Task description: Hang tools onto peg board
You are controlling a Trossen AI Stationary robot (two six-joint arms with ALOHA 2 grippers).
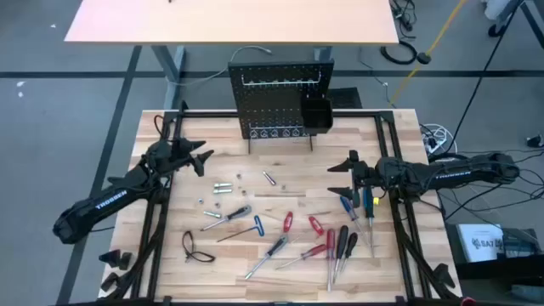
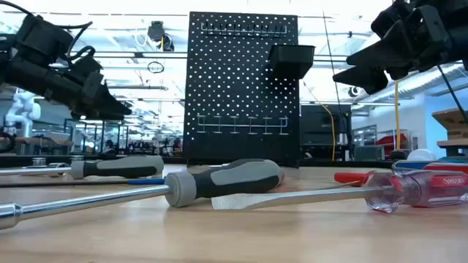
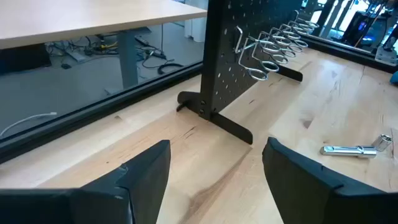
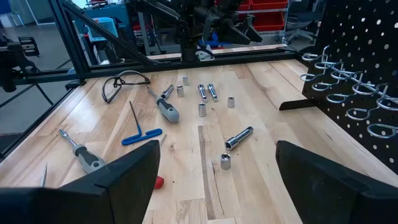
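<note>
Right gripper (image 1: 333,179), jaws wide and empty, hovers just above the blue-handled screwdrivers (image 1: 355,204), shafts pointing away from the black perforated peg board (image 1: 280,98); left gripper (image 1: 206,161) likewise open, farther off

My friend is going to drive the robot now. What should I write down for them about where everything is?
Left tool: open, empty, raised over the table's left side, near the peg board.
Right tool: open, empty, raised on the right, above the blue screwdrivers.
Tools all lie flat on the table: blue T-handle key, red screwdrivers, black-handled screwdrivers, silver bits nearer the board.
Done: nothing hung; the silver hook rail and the lower ring hooks look empty.
Left: pick up and hang every tool.
</note>
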